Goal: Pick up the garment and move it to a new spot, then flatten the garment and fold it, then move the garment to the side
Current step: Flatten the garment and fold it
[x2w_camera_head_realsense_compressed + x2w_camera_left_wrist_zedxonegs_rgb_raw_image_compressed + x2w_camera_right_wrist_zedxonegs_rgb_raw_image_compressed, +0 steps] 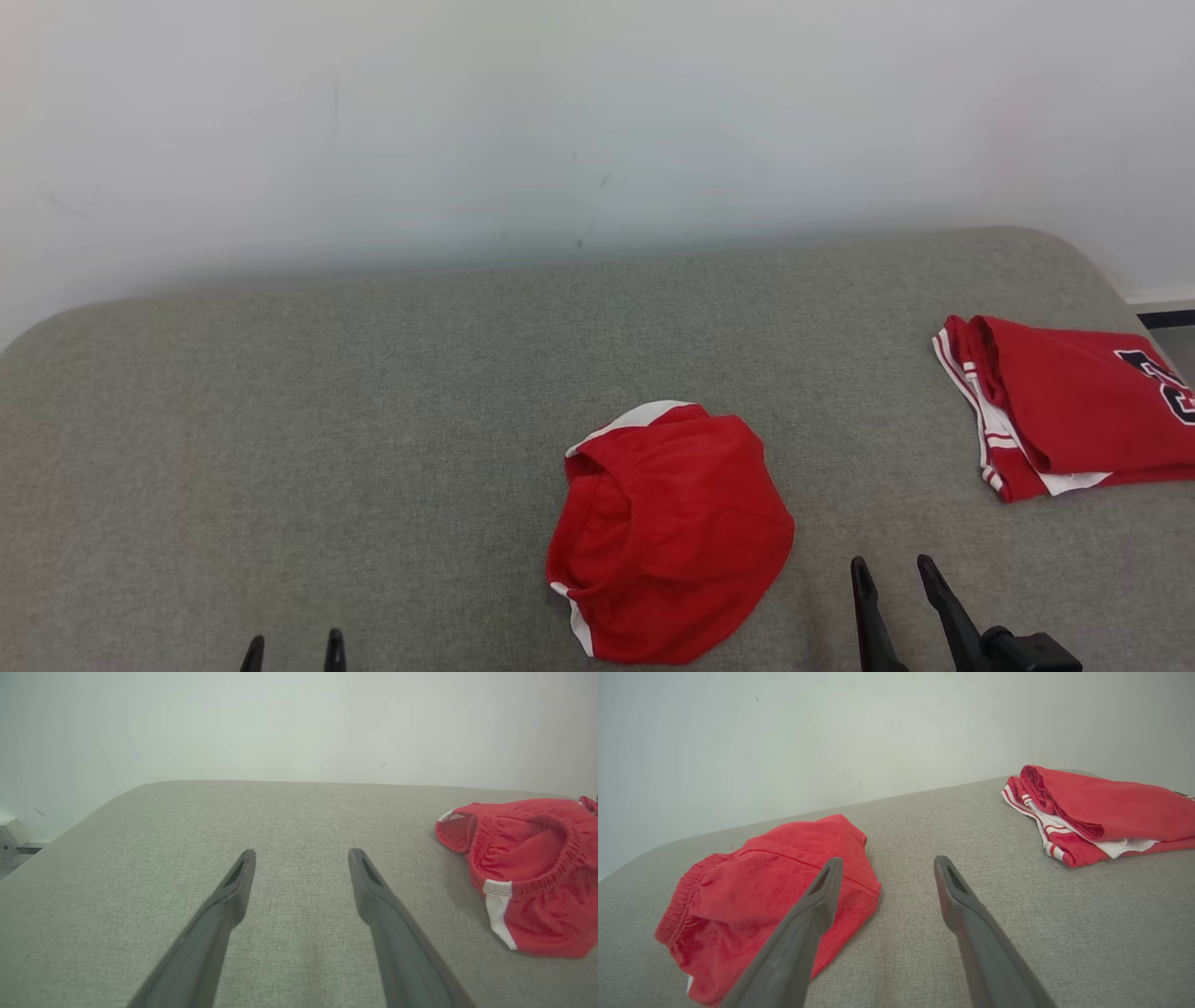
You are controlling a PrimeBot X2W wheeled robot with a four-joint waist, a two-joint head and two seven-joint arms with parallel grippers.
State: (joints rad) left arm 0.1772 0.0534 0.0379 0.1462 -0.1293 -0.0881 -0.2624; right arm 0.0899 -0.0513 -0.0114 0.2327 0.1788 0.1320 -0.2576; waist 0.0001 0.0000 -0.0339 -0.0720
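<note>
The crumpled red garment is shown lying ungrasped; the right gripper is held spread and empty just right of it, the left gripper likewise, well left.

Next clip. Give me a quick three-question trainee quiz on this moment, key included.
1. True or false: the right gripper is holding the crumpled red shorts.
2. Which garment lies folded at the robot's right? A) red jersey B) blue towel C) white sock
3. Fill in: the left gripper has its fingers ___ (open or shut).
Key: 1 false; 2 A; 3 open.
</note>
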